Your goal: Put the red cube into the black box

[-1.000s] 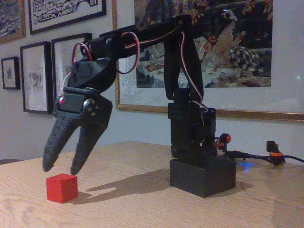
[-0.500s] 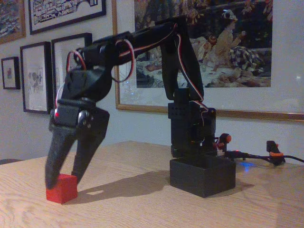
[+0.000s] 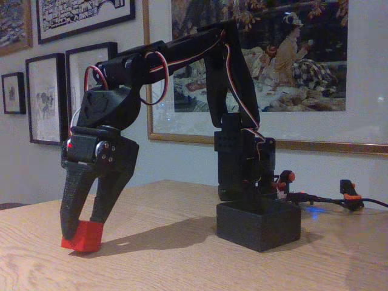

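In the fixed view, the black two-finger gripper [image 3: 83, 225] points down near the left edge of the pale wooden table [image 3: 182, 267], its 2 fingers closed narrowly on the small matte bright-red cube [image 3: 83, 236] (tilted, one corner on the tabletop). The low matte black rectangular box [image 3: 259, 224] sits well apart, right of centre.

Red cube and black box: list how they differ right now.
Colour: the red cube is bright red, the black box matte black. Size: the cube is much smaller than the low, wide box. State: the gripper has its fingers around the cube, which looks tilted; the box stands free in front of the arm's base. Both rest on the wooden table.
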